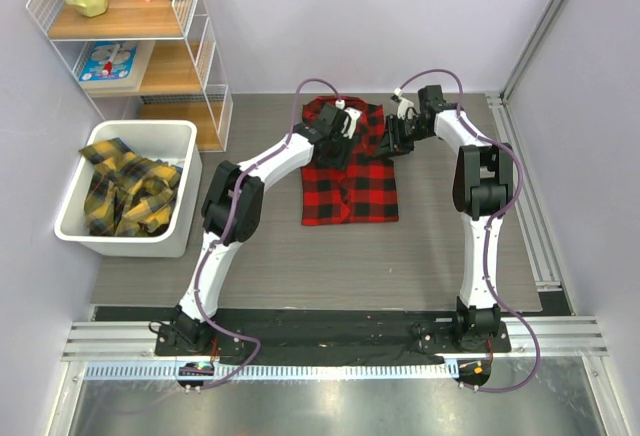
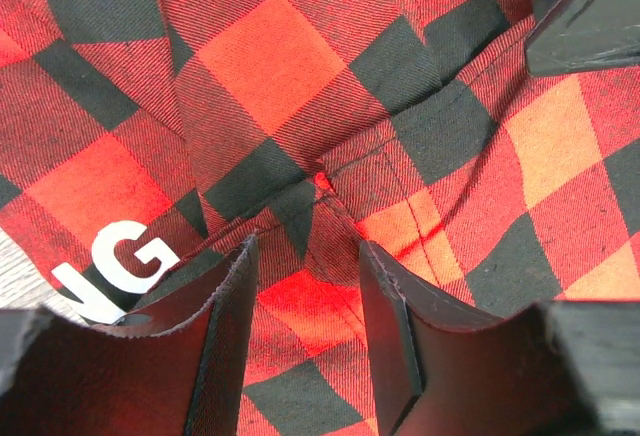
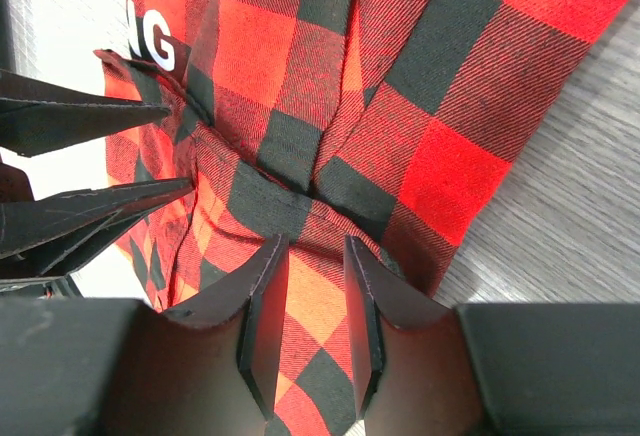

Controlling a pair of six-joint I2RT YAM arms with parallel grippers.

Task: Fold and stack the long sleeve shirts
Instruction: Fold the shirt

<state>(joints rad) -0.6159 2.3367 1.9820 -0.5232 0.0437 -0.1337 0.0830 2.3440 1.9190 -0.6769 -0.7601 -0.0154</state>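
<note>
A red-and-black long sleeve shirt [image 1: 350, 181] lies on the table, folded into a long rectangle with its collar end at the back. White lettering [image 2: 120, 271] shows on it. My left gripper [image 1: 345, 121] is at the middle of the shirt, open, its tips [image 2: 305, 246] down on creased cloth. My right gripper [image 1: 393, 141] is at the shirt's right edge, mostly closed, its tips [image 3: 315, 241] astride a gathered fold [image 3: 300, 191]. Yellow-and-black shirts [image 1: 125, 191] are heaped in a white bin [image 1: 120, 246] on the left.
A wire shelf [image 1: 130, 26] with a yellow jug, boxes and a cup stands at the back left behind the bin. Metal rails run along the table's right side and its near edge. Grey table [image 1: 450, 246] lies around the shirt.
</note>
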